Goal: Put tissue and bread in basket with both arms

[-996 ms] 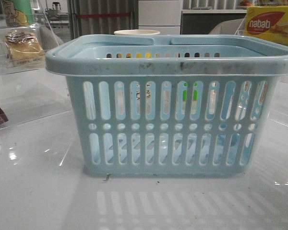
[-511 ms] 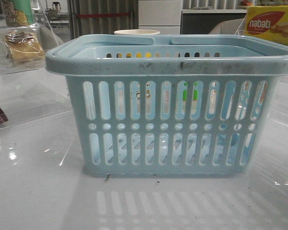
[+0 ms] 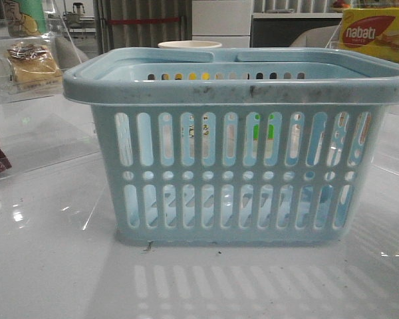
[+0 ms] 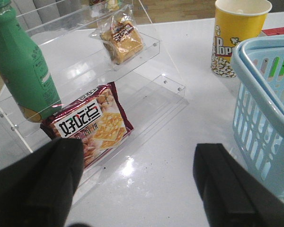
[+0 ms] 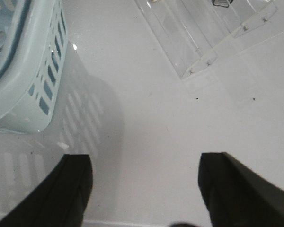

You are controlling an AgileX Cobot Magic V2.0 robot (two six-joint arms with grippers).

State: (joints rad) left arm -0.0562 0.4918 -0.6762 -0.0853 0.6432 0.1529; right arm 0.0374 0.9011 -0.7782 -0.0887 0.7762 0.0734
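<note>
Front view – basket (image 3: 236, 143): pale blue, slotted, centre of tabltop (image 3: 53, 266); nothing certain inside, only colours glimpsed through slots.
Front view – bread (image 3: 32, 63): far left on clear acrylic shelf (image 3: 26, 93), well apart from basket.
Front view – nabati box (image 3: 376, 34): far right.
Left wrist view – left pincer (image 4: 137, 184): wide apart, empty, near maroon biscuit packet (image 4: 92, 125).
Left wrist view – bread (image 4: 122, 40): likely light, squashy, crinkly wrapper slippery; best pinched gently across the loaf.
Left wrist view – green bottle (image 4: 21, 66), popcorn cup (image 4: 236, 35): upright; cup contents unseen.
Right wrist view – right pincer (image 5: 144, 189): apart, empty, over bare tabletop beside basket (image 5: 23, 71).
Tissue: not seen anywhere.
</note>
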